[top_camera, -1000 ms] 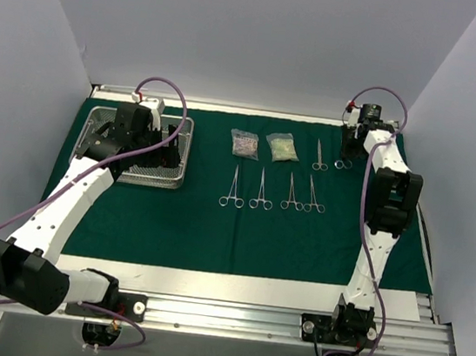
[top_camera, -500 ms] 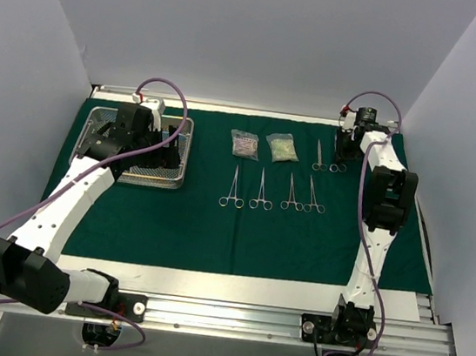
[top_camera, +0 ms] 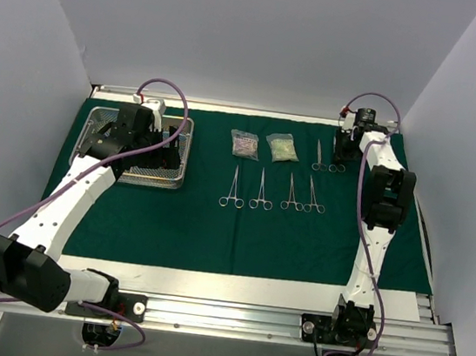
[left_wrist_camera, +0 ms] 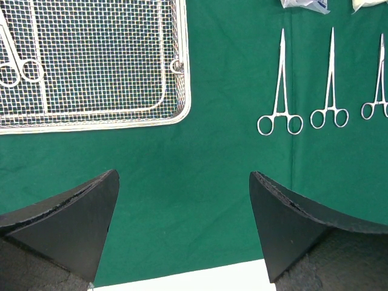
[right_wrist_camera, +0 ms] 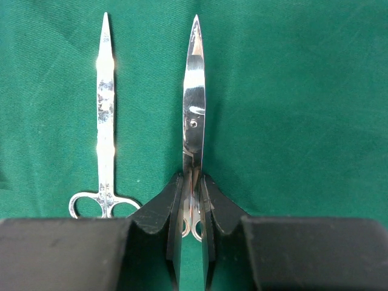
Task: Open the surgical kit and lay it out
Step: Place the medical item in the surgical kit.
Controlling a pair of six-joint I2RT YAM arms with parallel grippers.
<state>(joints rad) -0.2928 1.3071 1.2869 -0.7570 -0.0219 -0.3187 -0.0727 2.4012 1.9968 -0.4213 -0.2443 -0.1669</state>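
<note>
Right hand (right_wrist_camera: 191,183) is pinched narrow on the shanks of a pair of scissors (right_wrist_camera: 194,91), just above the finger rings, blades pointing to 12 o'clock in the wrist view. Another pair of scissors lies parallel just beside them at 9 o'clock, not touching. Whether the scissors rest on the cloth (top_camera: 213,236) or hang just over it, I cannot tell.

From above, this pair sits at about 1 o'clock on the cloth. The left hand (left_wrist_camera: 183,174) hangs with its fingers wide and holds nothing, by the tray (top_camera: 176,179) at 10 o'clock.

Judging progress, the opening looks done: the cloth lies spread flat on the tabletop (top_camera: 206,284) and the tray stands open on it. Much of the laying out looks done too – four clamps (top_camera: 234,191) in a neat row near the centre, handles toward 6 o'clock, and two pouches (top_camera: 244,144) side by side just beyond them toward 12 o'clock.

What seems left: releasing the scissors in line with their neighbour, and emptying the tray – at least one ring-handled instrument (left_wrist_camera: 15,66) shows on the mesh in the left wrist view. How many more lie under the left arm is hidden.
</note>
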